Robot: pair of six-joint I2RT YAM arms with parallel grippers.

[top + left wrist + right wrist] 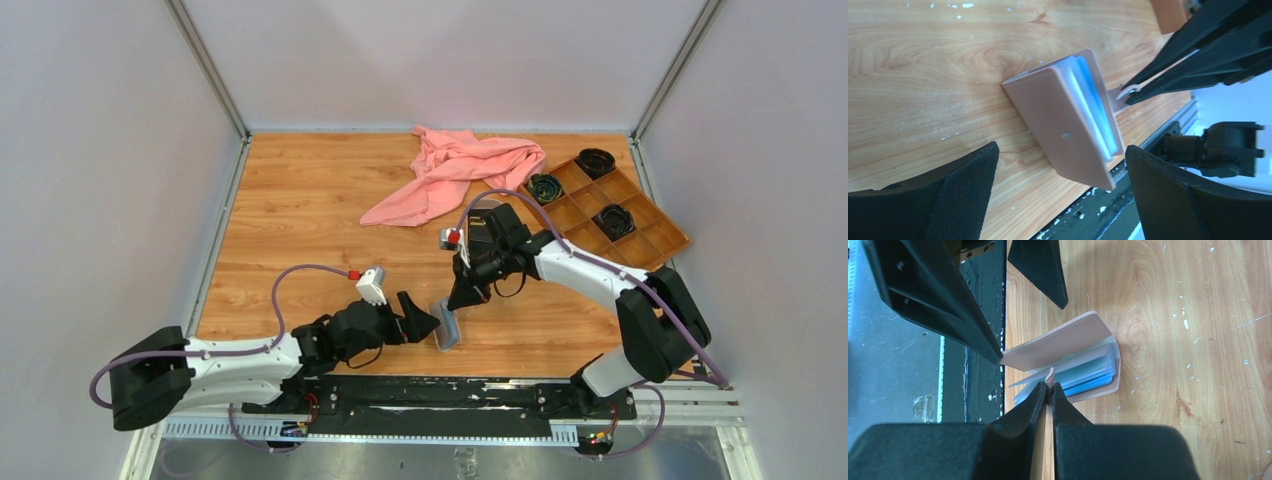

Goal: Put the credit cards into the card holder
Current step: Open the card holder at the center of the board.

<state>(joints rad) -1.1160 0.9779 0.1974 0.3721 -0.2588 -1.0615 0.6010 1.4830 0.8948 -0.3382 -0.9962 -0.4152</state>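
We look down from above and behind the arm bases, far enough back to take in the whole table [300, 220] and both arms. Our left wrist view sits low and close, facing out through the left gripper [1060, 147] across the wood by the near edge. Our right wrist view looks steeply down past the right gripper [1049, 386], very close. All three views share the card holder [446, 327].
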